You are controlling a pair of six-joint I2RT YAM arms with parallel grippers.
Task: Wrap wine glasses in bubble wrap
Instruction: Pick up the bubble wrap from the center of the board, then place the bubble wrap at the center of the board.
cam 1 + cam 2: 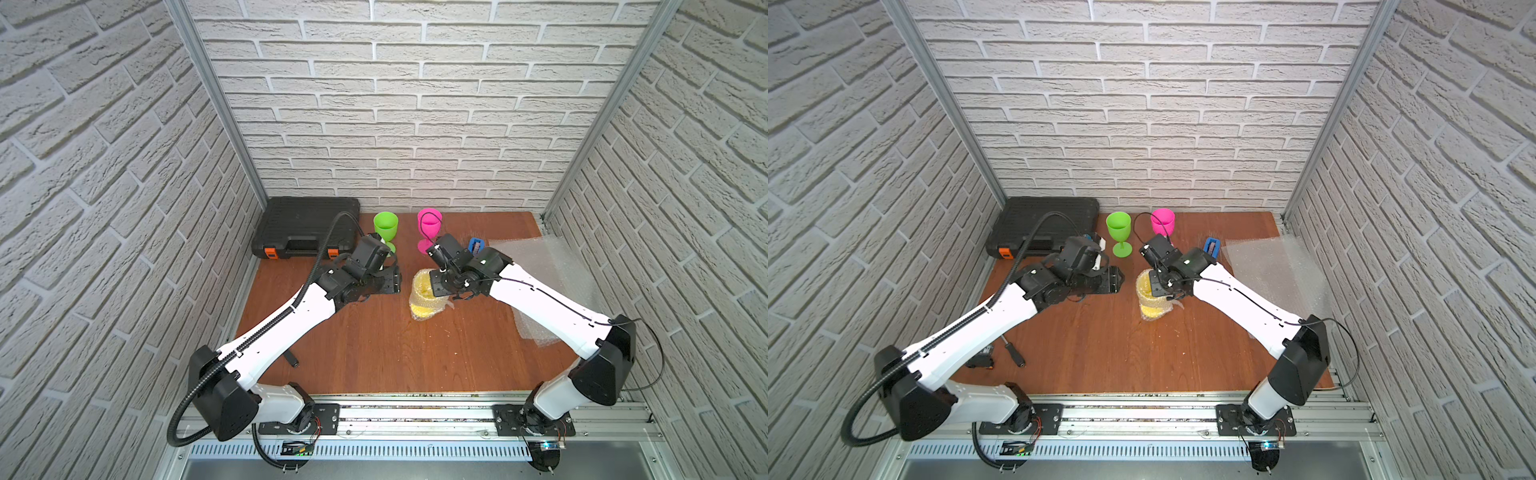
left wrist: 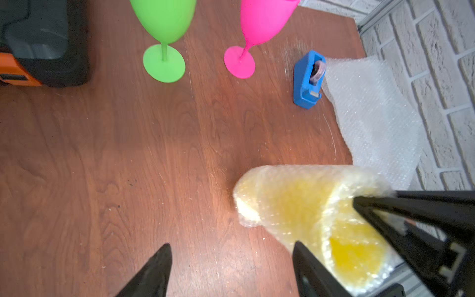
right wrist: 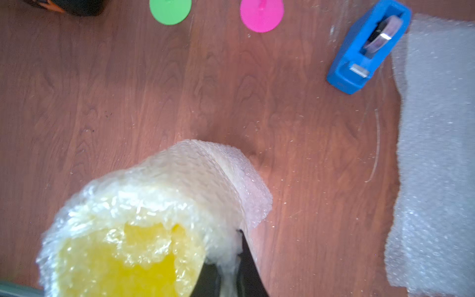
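Observation:
The yellow wine glass [image 1: 424, 297] stands mid-table, rolled in bubble wrap [image 3: 195, 180]. My right gripper [image 3: 228, 254] is shut on the wrap's edge by the glass's mouth; in both top views it sits over the rim [image 1: 1159, 286]. My left gripper [image 2: 232, 245] is open just left of the bundle, with bare table between its fingers; one finger [image 2: 305, 262] is close beside the wrap. The green wine glass [image 1: 386, 228] and the pink wine glass [image 1: 429, 226] stand bare at the back.
Loose bubble wrap sheets [image 1: 540, 266] lie along the right edge, with a blue tape dispenser [image 1: 476, 245] beside them. A black tool case [image 1: 307, 226] fills the back left corner. A screwdriver [image 1: 1013, 351] lies under my left arm.

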